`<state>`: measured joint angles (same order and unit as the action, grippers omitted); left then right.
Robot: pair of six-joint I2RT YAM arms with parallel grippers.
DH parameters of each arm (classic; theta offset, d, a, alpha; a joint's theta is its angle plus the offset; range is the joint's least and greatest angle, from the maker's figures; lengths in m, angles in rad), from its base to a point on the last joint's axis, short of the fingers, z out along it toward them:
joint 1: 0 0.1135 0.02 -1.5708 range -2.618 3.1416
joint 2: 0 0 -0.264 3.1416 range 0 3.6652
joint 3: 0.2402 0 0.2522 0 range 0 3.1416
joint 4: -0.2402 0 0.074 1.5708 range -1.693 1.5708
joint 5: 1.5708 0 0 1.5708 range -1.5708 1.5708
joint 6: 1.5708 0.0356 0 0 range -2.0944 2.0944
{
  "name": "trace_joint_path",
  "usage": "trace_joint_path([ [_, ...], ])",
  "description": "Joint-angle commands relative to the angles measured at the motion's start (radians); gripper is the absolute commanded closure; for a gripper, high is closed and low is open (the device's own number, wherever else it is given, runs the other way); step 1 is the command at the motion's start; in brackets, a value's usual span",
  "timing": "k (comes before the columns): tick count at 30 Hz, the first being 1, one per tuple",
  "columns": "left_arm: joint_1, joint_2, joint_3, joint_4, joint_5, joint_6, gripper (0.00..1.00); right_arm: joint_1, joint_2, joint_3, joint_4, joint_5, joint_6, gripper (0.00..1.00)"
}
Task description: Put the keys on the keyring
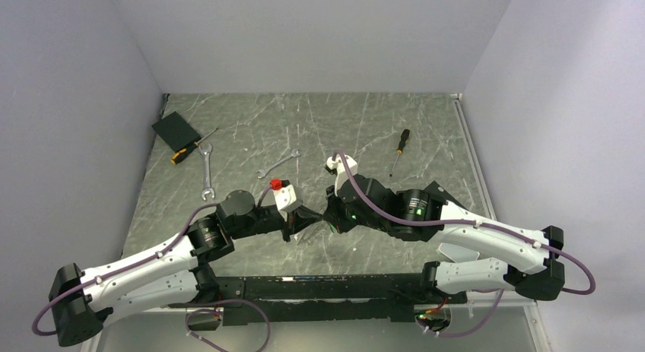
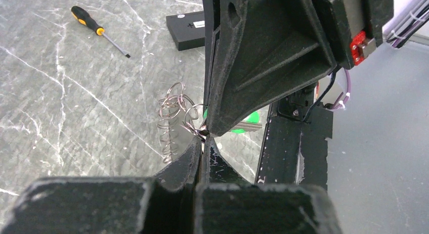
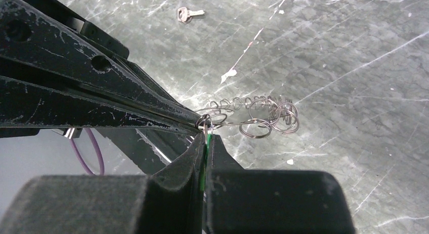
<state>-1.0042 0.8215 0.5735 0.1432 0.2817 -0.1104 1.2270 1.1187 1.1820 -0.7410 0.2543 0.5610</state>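
Right wrist view: right gripper (image 3: 205, 139) clamped on green key (image 3: 204, 166); left gripper (image 3: 196, 124) pinching keyring (image 3: 260, 118), loops spread just beyond both tips. Risk: thin key pivots or ring slips, missing the threading

table (image 1: 365, 124): dark grey marble-look top, white veins, a few white flecks. plain pale walls box it in on three sides: left wall (image 1: 68, 101), back wall (image 1: 304, 33), right wall (image 1: 563, 101) (faint lavender cast). light even, diffuse.
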Motion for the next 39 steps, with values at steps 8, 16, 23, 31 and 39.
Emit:
trace_joint_path([
  [8, -0.004, -0.136, -0.069, 0.005, 0.229, 0.331, 1.00, -0.002, -0.007, 0.043, -0.038, -0.153, -0.050, 1.00],
  [16, -0.004, -0.216, -0.096, -0.017, 0.303, 0.386, 1.00, -0.011, 0.064, 0.070, -0.036, -0.304, -0.080, 1.00],
  [23, -0.004, -0.203, -0.105, -0.024, 0.336, 0.388, 1.00, -0.014, 0.084, 0.093, -0.067, -0.336, -0.098, 1.00],
  [31, -0.005, -0.177, -0.172, 0.065, 0.319, 0.358, 1.00, -0.022, 0.070, 0.079, -0.101, -0.319, -0.099, 1.00],
  [39, -0.004, -0.157, -0.215, 0.116, 0.306, 0.330, 1.00, -0.036, 0.066, 0.048, -0.117, -0.310, -0.118, 1.00],
])
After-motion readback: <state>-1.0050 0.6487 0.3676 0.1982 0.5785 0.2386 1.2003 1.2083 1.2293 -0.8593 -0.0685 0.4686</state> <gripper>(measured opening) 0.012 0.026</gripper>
